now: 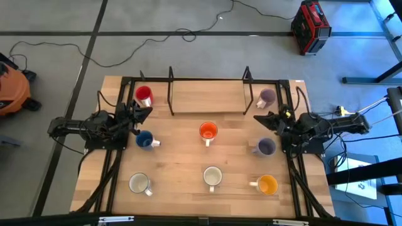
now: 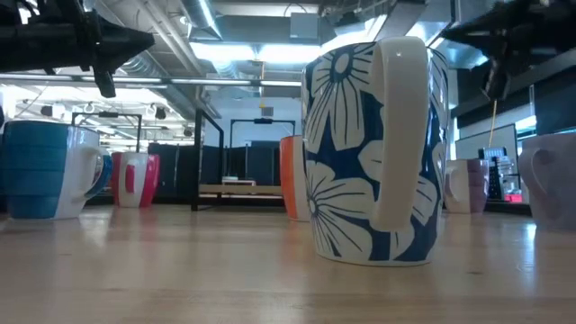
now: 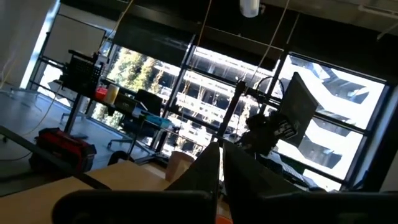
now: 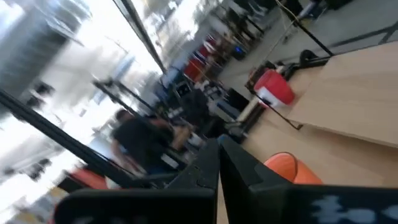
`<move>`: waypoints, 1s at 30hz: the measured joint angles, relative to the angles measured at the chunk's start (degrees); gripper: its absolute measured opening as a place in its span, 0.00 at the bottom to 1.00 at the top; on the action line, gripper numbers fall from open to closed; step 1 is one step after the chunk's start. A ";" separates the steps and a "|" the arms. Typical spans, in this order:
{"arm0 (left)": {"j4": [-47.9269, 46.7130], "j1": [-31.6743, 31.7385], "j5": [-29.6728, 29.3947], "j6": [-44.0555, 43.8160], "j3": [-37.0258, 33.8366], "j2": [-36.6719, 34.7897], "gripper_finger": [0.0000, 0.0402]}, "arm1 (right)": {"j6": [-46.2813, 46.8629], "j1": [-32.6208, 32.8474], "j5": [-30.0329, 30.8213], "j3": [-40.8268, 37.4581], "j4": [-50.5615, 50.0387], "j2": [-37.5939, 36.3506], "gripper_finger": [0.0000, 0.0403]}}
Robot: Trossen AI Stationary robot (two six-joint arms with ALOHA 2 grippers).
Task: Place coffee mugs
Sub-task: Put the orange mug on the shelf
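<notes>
Both my grippers, left (image 1: 148, 112) and right (image 1: 257, 117), hover closed and empty flanking the orange mug (image 1: 208, 131), ready to choose.

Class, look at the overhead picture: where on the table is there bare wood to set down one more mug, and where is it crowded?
Bare wood lies between the blue mug and the orange mug, and between the orange mug and the purple mug. Inside the black frame at the back is free too. Crowded: the side edges, where the left gripper and right gripper sit by mugs.
</notes>
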 joint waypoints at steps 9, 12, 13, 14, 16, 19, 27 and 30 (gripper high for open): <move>-0.04 0.00 0.04 -0.02 0.00 0.00 0.04 | -12.38 0.00 -2.43 16.61 -5.07 26.12 0.01; -0.48 -0.01 0.04 -0.11 0.00 0.00 0.04 | -16.27 -0.01 -3.59 21.91 -6.28 33.61 0.01; -0.56 -0.02 0.04 -0.32 0.00 0.00 0.04 | -17.18 -0.01 -4.81 23.36 -7.41 35.82 0.01; -0.57 -0.02 0.06 -0.35 0.00 0.00 0.04 | -18.44 -0.02 -6.67 24.71 -7.89 38.08 0.01; -0.57 -0.02 0.04 -0.33 0.00 0.00 0.04 | -21.37 -0.01 -11.27 27.90 -7.57 42.73 0.01; -1.02 -0.02 -0.28 -0.31 0.02 0.00 0.04 | -23.42 0.07 -13.89 32.26 -7.37 48.55 0.01; -3.63 -0.02 -3.20 -1.01 0.04 0.02 0.04 | -29.92 -3.90 -8.31 41.01 -15.30 58.03 0.02; -3.88 -0.02 -3.01 -1.47 0.04 0.02 0.04 | -29.78 -5.89 -8.05 47.13 -24.40 61.86 0.08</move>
